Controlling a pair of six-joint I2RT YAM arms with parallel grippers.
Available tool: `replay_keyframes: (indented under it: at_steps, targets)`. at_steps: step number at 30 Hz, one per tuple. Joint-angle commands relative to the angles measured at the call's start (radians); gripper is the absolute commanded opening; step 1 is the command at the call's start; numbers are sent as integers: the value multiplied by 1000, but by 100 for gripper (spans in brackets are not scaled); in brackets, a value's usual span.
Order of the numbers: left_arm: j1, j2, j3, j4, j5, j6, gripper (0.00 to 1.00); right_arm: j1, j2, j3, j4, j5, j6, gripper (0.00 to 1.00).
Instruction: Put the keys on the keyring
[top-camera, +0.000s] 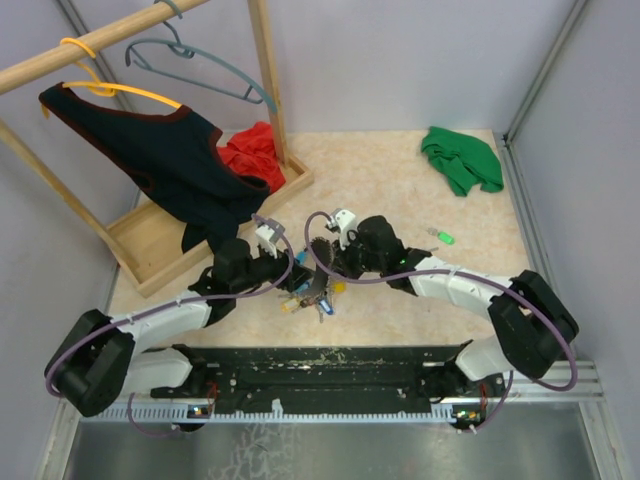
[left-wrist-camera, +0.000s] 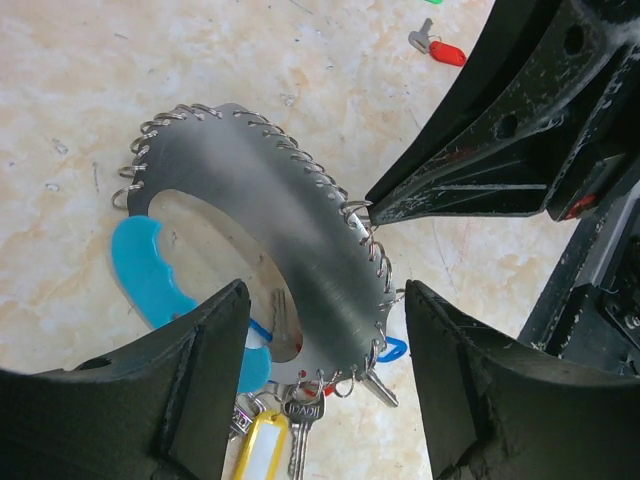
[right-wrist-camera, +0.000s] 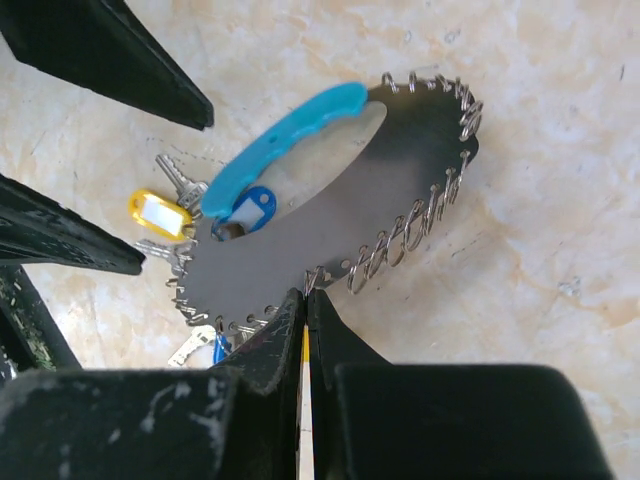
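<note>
Left wrist view: left gripper open, its fingers spread either side of the keyring; can't tell if they touch it. The yellow tag hangs between the fingers. The right gripper is past the right-hand finger, tip on the keyring's rim. The red key lies on the table far beyond the fingertips, apart from the keyring.

Right wrist view: right fingers pressed together, tips pinching the keyring's rim among its small wire loops. The blue handle is on the side away from the fingers. The yellow tag and a blue tag sit left of the tips. The left fingers show spread at upper left.

Top view: both grippers meet mid-table with the keyring between them. The green key lies on the table well apart from the right fingers. A green cloth lies farther off.
</note>
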Motion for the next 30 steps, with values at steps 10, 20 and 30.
replay_keyframes:
  at_steps: [10,20,30]
  targets:
    - [84,77,-67,271,217,-225,79,6,-80,113,-57,-77,-177,0]
    - [109,219,-70,404,300,-338,85,5,-81,121,-20,-135,-143,0]
    - [113,421,-61,666,461,-432,86,6,-63,137,-4,-143,-119,0]
